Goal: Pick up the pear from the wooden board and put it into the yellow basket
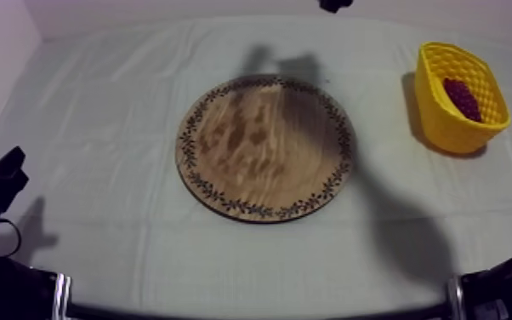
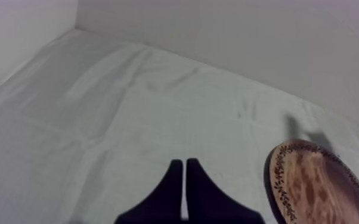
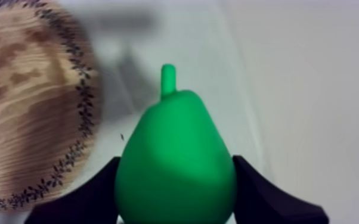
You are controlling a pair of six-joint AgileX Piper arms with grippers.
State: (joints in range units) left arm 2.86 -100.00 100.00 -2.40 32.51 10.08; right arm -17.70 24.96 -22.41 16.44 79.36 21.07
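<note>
A green pear [image 3: 176, 167] with a short stem is held between the two black fingers [image 3: 259, 193] of my right gripper [image 3: 176, 184], which is shut on it. The pear hangs over the cloth just beside the rim of the round wooden board [image 3: 33, 101]. In the top view the board [image 1: 264, 146] lies at the table's middle with nothing on it, under the arm's shadow. The yellow basket [image 1: 434, 111] stands at the far right. My left gripper [image 2: 185, 179] is shut on nothing, its fingers lying together as a wedge over bare cloth left of the board [image 2: 319, 184].
A dark red bunch of grapes [image 1: 462, 98] lies inside the basket. My left arm [image 1: 0, 179] rests low at the left edge. A black part of my right arm [image 1: 336, 4] shows at the far edge. A wall bounds the table at the back and left.
</note>
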